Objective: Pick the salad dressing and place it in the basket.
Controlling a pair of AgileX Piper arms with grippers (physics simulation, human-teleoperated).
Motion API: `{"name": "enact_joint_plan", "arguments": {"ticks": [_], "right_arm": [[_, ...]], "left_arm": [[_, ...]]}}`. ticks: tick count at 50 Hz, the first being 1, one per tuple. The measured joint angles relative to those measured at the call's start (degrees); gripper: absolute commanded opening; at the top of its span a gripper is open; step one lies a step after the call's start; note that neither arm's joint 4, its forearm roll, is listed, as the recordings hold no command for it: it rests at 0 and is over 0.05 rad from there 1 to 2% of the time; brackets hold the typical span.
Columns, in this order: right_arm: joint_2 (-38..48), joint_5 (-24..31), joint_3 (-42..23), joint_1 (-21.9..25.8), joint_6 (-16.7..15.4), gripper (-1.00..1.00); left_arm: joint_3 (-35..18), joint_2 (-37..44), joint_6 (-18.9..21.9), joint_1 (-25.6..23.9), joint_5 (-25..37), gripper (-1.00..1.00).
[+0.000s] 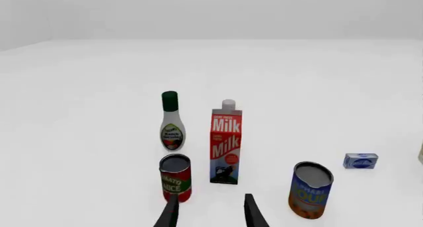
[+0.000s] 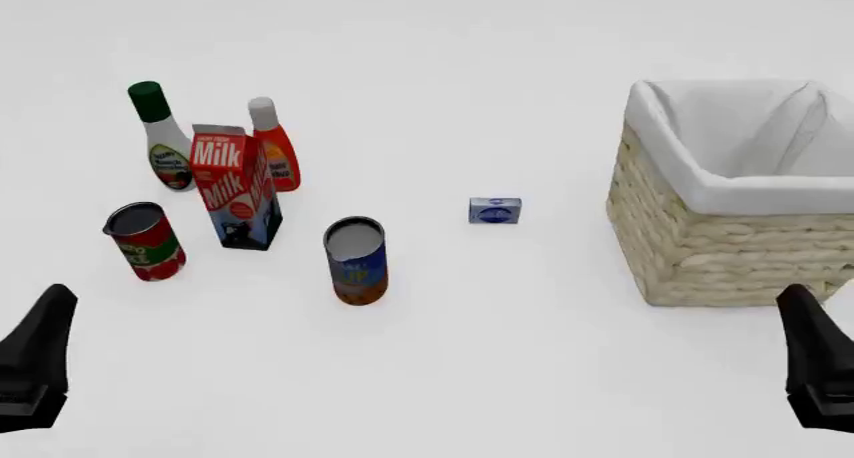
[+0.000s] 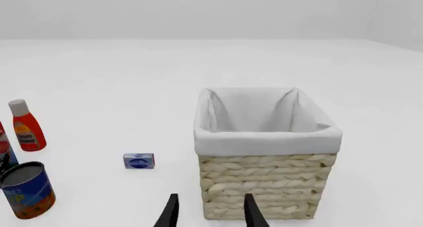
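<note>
Front view: salad dressing (image 2: 163, 138) far-left, near milk carton (image 2: 236, 186); basket (image 2: 721, 238) far-right; both claws parted, empty.

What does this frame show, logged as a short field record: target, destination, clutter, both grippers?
target: tall white salad dressing bottle with dark green cap, upright, far left of table
destination: square straw-coloured wicker basket with white cloth lining, right side, nothing visible inside
clutter: red milk carton, orange-red bottle with white cap, red can, blue can, small blue box
left gripper: open, holding nothing
right gripper: open, facing the basket
progress: bottle not yet grasped
</note>
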Motion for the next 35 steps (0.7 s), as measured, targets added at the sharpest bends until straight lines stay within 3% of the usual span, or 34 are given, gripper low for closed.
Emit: {"name": "enact_joint_plan", "arguments": {"ticks": [18,35], "right_arm": [[0.0,-0.1,-0.2,0.5,1.1,1.00],[0.1,-0.3,-0.1,1.8,1.3,1.00]], "left_arm": [[-1.9,1.0,-0.1,-1.1,0.4,1.00],[-9.2,17.6,1.1,0.5,-9.0,1.00]]}}
